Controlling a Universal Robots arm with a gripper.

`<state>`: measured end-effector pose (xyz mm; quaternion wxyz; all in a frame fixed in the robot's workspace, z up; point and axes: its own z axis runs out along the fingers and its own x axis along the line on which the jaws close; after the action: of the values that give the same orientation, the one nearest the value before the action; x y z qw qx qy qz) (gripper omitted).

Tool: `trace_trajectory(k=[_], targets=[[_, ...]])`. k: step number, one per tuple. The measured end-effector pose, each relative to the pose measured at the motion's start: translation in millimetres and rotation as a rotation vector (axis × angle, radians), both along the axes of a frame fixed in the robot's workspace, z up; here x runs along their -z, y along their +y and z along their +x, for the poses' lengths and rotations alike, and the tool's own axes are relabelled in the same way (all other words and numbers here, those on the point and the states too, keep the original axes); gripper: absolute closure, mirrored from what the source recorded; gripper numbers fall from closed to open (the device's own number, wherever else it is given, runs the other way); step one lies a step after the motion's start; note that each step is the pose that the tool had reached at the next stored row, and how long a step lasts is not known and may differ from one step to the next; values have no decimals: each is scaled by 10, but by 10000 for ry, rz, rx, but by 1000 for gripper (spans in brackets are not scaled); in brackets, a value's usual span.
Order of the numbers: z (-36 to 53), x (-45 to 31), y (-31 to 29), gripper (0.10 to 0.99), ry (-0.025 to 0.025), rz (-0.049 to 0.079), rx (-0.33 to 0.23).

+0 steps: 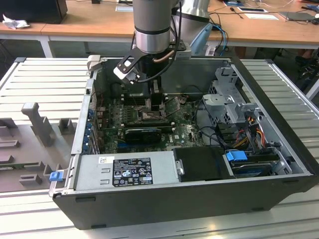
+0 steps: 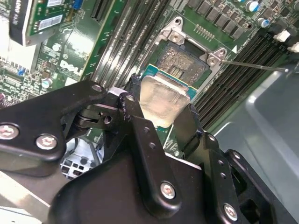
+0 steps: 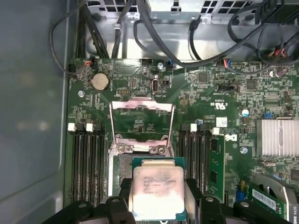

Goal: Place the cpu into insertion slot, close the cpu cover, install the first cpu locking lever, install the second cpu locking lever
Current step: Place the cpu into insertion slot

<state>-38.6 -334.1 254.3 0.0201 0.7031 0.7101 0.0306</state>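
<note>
- While the black gripper (image 2: 162, 109) clamped the silvery-grey square cpu (image 2: 163, 95) by two edges, the chip hung over the dark square insertion slot (image 2: 183, 63).
- Dull-silver windowed cpu cover (image 3: 141, 106) stood hinged open.

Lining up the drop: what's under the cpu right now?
The open insertion slot, its contact field showing beyond the cpu. The rest of the slot is hidden by the chip and the gripper holding it.
</note>
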Motion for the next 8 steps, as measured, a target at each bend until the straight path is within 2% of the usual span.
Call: trace_trajectory(k=[8], targets=[[-70,46,62,557,-1,2,0]])
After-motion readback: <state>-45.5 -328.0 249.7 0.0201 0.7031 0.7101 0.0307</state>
